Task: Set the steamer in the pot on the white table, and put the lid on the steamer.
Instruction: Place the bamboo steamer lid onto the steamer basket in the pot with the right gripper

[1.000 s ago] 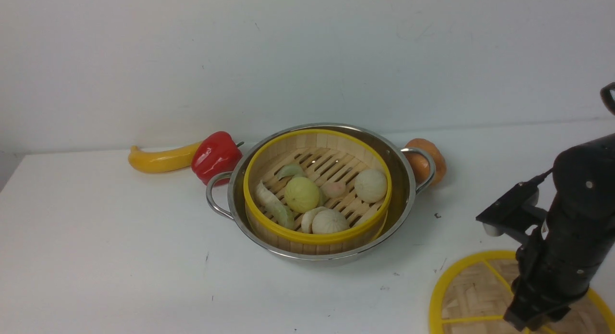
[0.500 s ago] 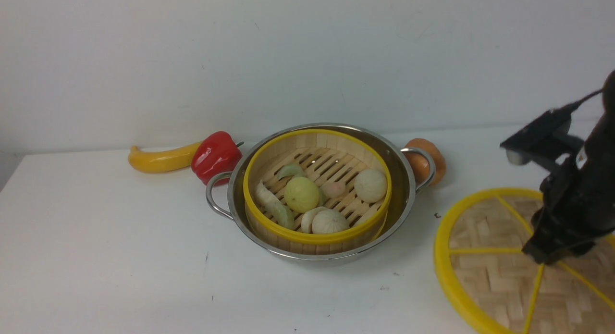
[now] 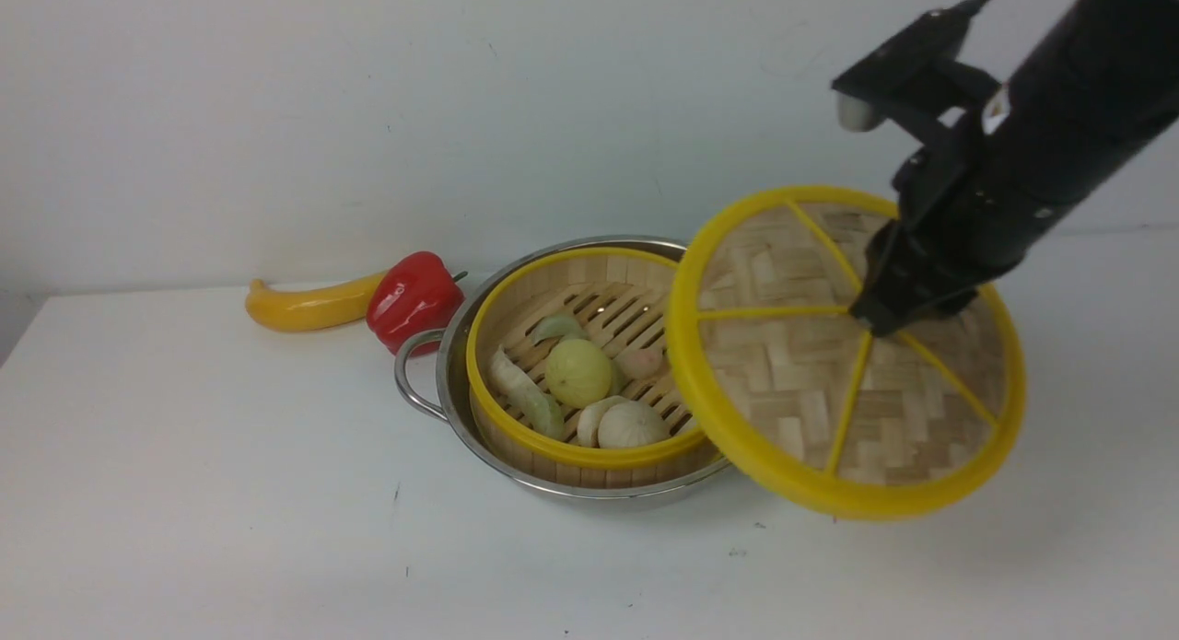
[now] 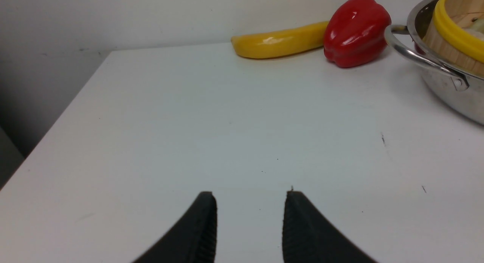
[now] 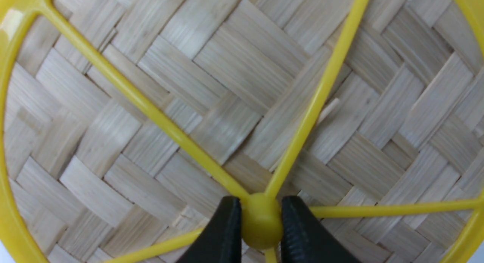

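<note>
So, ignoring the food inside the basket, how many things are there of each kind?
Cookware: 3 (pot, steamer, lid)
Produce: 3 (yellow banana, red pepper, orange fruit seen earlier)
Total: 6
Anything behind the lid is hidden.

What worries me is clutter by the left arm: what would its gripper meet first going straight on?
Nothing nearby: bare white table lies ahead of the left gripper, then probably the yellow banana; depth is unclear.

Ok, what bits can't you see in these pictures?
- Front view: the flat round woven-bamboo lid with yellow rim hides the right side of the shiny steel pot.
- Right wrist view: that lid fills the frame, hiding everything beneath.
- Left wrist view: the edge cuts off the pot and yellow-rimmed bamboo steamer.
</note>
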Controlling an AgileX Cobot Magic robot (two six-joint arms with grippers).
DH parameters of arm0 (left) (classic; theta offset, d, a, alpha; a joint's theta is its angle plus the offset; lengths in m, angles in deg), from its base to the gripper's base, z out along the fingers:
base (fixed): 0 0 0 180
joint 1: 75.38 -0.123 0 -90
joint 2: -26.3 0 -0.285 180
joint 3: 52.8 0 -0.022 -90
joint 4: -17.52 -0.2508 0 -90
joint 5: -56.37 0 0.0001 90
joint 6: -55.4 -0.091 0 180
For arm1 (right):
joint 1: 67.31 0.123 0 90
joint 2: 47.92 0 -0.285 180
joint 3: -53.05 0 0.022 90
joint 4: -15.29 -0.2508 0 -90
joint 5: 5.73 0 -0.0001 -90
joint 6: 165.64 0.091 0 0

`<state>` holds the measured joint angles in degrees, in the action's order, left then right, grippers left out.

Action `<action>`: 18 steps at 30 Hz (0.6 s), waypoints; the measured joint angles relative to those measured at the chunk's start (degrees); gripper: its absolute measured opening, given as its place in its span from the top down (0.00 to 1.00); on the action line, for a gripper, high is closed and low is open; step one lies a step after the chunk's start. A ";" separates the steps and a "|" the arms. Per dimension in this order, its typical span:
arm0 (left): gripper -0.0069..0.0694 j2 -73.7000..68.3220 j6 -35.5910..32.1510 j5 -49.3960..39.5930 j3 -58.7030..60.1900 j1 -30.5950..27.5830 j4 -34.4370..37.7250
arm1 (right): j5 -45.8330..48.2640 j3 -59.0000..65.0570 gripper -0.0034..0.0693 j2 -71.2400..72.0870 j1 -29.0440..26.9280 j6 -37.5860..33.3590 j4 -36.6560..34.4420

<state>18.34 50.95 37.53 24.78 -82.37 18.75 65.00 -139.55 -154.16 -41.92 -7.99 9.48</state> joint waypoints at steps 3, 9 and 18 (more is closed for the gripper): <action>0.59 0.00 0.00 0.00 0.00 0.00 0.00 | 0.06 -5.36 0.75 -5.22 2.44 -0.22 -0.13; 0.59 0.00 0.00 0.00 0.00 0.00 0.00 | -0.19 -15.34 0.75 -13.62 3.62 -1.14 -0.31; 0.59 0.00 0.00 0.00 0.00 0.00 -0.07 | -0.39 -23.18 0.75 -20.99 3.62 -4.49 -3.70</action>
<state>18.34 50.95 37.53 24.78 -82.37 18.68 64.61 -162.73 -175.15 -38.31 -12.48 5.78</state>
